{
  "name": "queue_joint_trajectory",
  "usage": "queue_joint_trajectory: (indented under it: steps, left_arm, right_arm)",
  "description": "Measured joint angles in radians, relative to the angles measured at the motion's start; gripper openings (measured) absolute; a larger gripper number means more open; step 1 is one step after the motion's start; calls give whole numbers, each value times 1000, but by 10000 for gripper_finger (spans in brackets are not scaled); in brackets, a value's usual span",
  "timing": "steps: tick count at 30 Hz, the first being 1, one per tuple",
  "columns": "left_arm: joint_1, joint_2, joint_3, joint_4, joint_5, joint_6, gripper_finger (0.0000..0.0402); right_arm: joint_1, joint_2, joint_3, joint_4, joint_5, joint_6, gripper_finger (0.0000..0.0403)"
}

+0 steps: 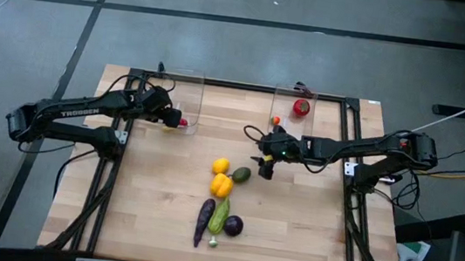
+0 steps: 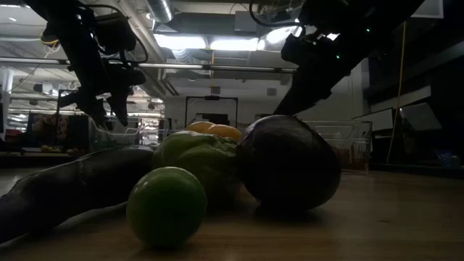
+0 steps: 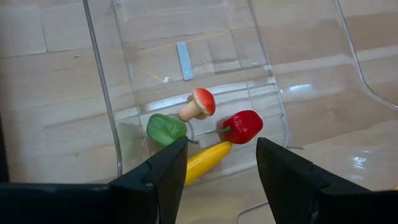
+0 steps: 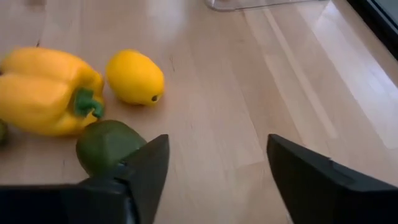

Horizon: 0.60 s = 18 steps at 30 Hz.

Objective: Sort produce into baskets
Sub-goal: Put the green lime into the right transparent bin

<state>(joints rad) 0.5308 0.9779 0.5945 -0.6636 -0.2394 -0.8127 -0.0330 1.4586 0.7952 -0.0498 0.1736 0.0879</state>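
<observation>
My left gripper [image 1: 172, 118] is open and empty above the near end of the left clear basket [image 1: 196, 84]. In the left wrist view that basket [image 3: 124, 74] holds a mushroom [image 3: 199, 104], a green piece [image 3: 166, 129], a red pepper [image 3: 242, 126] and a yellow piece [image 3: 205, 160]. My right gripper [image 1: 262, 162] is open and empty just right of the green avocado [image 1: 241, 175], which lies on the table beside a lemon [image 1: 221, 165] and a yellow pepper [image 1: 221, 185]. The right basket [image 1: 282, 92] holds a red tomato [image 1: 302, 108] and a tiny orange piece [image 1: 276, 120].
Nearer the front edge lie a purple eggplant [image 1: 204, 219], a green cucumber [image 1: 220, 215], a purple round piece [image 1: 233, 225] and a small green ball [image 1: 213, 242]. Bare wood shows left and right of this cluster. A black frame [image 1: 349, 144] borders the table.
</observation>
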Motion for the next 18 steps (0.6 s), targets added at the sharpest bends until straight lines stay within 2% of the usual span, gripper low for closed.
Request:
queue_joint_trajectory:
  steps: [5, 11, 13, 18]
  left_arm:
    - [0, 0, 0, 0, 0, 0, 186]
    - [0, 0, 0, 0, 0, -1, 188]
    - [0, 0, 0, 0, 0, -1, 187]
    - [0, 0, 0, 0, 0, -1, 186]
  right_arm:
    - [0, 0, 0, 0, -1, 19, 323]
    - [0, 0, 0, 4, -9, -1, 356]
    - [0, 0, 0, 5, -53, -60, 360]
    - [0, 0, 0, 10, -243, -192, 363]
